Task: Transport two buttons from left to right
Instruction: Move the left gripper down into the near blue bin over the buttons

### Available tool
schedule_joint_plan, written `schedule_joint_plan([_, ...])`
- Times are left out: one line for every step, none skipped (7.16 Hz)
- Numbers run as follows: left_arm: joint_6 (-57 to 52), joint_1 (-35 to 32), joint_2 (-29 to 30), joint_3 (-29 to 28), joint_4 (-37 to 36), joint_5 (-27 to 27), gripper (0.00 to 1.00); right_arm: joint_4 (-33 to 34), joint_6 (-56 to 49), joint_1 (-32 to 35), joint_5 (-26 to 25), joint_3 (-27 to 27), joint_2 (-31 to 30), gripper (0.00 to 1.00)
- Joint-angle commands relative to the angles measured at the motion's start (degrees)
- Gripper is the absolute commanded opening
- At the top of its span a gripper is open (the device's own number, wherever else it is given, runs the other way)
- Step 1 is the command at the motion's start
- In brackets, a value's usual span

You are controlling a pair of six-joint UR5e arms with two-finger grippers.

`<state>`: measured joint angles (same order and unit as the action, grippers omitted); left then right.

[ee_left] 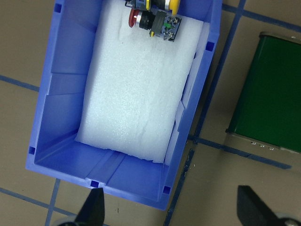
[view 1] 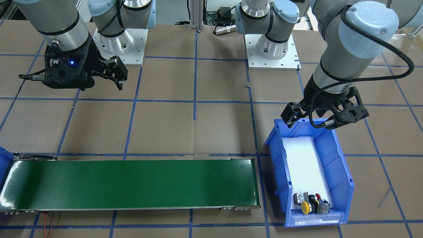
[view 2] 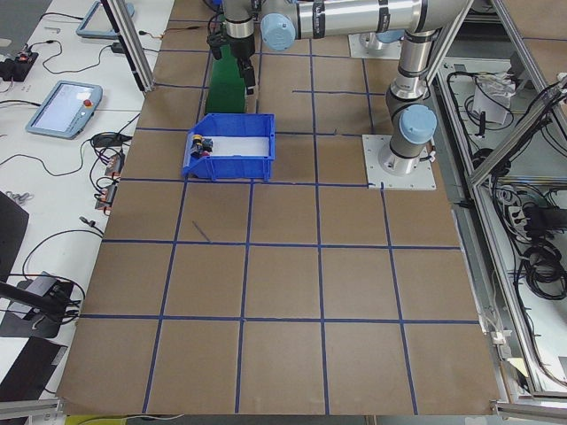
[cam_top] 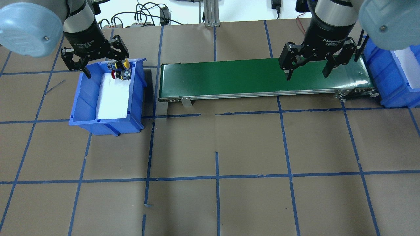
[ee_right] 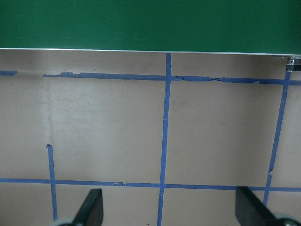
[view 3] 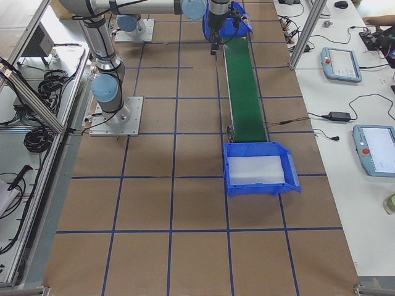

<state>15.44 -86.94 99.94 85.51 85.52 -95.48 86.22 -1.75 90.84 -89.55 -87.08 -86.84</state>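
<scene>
Two buttons lie together on white foam at the far end of the left blue bin (view 1: 274,158): a yellow-capped one (view 1: 305,207) and a red-capped one (view 1: 318,195). The overhead view shows the yellow-capped button (cam_top: 126,63) and the red-capped button (cam_top: 113,74); in the left wrist view the red-capped button (ee_left: 135,18) sits at the top edge. My left gripper (view 1: 309,124) hangs open and empty above the bin's robot-side end, well clear of the buttons. My right gripper (cam_top: 307,76) hovers open and empty near the conveyor's right part.
A green conveyor belt (cam_top: 246,77) runs between the left bin (cam_top: 85,98) and a second blue bin (cam_top: 390,82) with white foam at its right end. Brown paper with blue tape lines covers the table (cam_top: 216,144). Tablets and cables lie on side benches.
</scene>
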Motion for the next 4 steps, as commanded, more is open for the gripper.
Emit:
schedule_joint_plan([-0.06,-0.5,-0.71,-1.04,0.78,-0.32,1.0,0.0,-0.1,-0.05,-0.09,-0.02,0.0,1.0])
schedule_joint_plan([-0.32,-0.51,-1.24,-1.13,0.7,-0.24,1.0,0.0,-0.1,-0.05,-0.09,-0.02,0.0,1.0])
schedule_joint_plan([-2.24,0.88,-1.16,-1.48,-0.26,-0.06,1.0,0.0,-0.18,-0.05,-0.09,-0.02,0.0,1.0])
schedule_joint_plan([-9.31,4.38,0.24,-2.35,-1.4,-0.06,1.0,0.0,-0.27,-0.05,-0.09,-0.02,0.0,1.0])
